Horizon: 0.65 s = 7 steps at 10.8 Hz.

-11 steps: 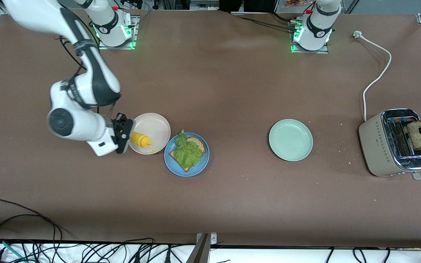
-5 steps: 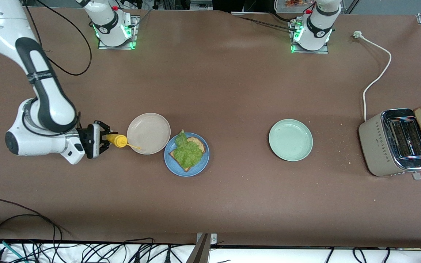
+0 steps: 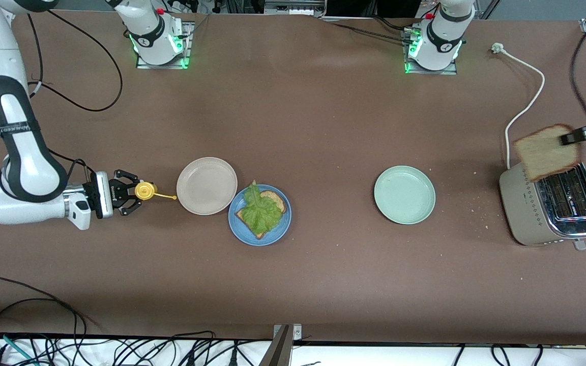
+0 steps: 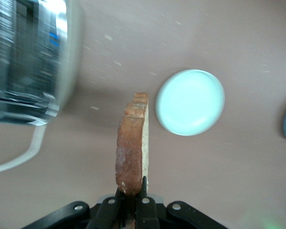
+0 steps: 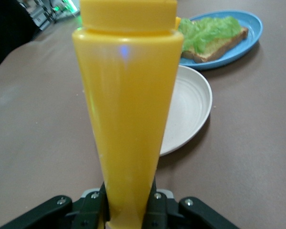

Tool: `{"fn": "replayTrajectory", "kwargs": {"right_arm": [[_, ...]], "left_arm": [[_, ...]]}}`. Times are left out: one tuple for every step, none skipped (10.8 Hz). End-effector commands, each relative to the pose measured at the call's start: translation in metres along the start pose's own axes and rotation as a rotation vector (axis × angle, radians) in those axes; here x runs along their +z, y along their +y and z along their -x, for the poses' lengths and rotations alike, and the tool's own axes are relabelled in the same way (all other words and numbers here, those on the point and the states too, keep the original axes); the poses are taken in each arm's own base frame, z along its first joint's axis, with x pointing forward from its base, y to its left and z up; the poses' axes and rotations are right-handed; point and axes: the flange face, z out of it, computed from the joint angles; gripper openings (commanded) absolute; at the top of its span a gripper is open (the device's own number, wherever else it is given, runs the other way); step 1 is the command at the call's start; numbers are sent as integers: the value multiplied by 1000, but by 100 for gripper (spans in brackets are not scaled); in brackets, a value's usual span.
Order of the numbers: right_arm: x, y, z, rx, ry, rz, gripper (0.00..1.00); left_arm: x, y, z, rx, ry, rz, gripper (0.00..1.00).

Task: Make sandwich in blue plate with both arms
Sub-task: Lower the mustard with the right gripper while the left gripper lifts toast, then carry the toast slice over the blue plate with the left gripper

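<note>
done: we see bottom toast slice (image 3: 273, 199) plus lettuce leaf (image 3: 259, 211) on blue plate (image 3: 244, 231), 4 o'clock of beige plate (image 3: 206, 185)
left gripper (image 3: 574, 136): clamped on top bread slice (image 3: 546, 152), over toaster (image 3: 552, 205)
right gripper (image 3: 129, 191): clamped on yellow squeeze bottle (image 3: 145, 190), 9 o'clock of beige plate
left to do: we carry top slice over, close sandwich

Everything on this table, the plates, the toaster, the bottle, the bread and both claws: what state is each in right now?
blue plate: holds one bread slice topped with lettuce
beige plate: bare
mint plate: bare
toaster: slots vacant, cord unplugged
bread slice: gripped, in the air over the toaster
yellow bottle: gripped
left gripper: shut on bread
right gripper: shut on bottle
</note>
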Motion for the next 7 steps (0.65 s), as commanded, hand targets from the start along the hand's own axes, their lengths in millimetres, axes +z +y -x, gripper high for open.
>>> {"fn": "replayTrajectory", "kwargs": {"right_arm": [[19, 20, 35, -127, 185, -11, 0], [29, 21, 42, -141, 213, -18, 0], [36, 23, 46, -163, 231, -17, 0], [45, 25, 51, -167, 242, -20, 0], [49, 28, 56, -166, 252, -17, 0], [53, 31, 61, -185, 257, -7, 0], [57, 33, 65, -200, 257, 4, 0]], "left_arm": [[39, 86, 6, -119, -116, 158, 0], [51, 116, 5, -157, -121, 214, 0], [67, 147, 5, -197, -109, 269, 0], [86, 183, 11, -233, -88, 323, 0], [104, 217, 16, -274, -74, 382, 0], [125, 258, 21, -305, -72, 429, 0], [148, 296, 26, -343, -59, 464, 0]]}}
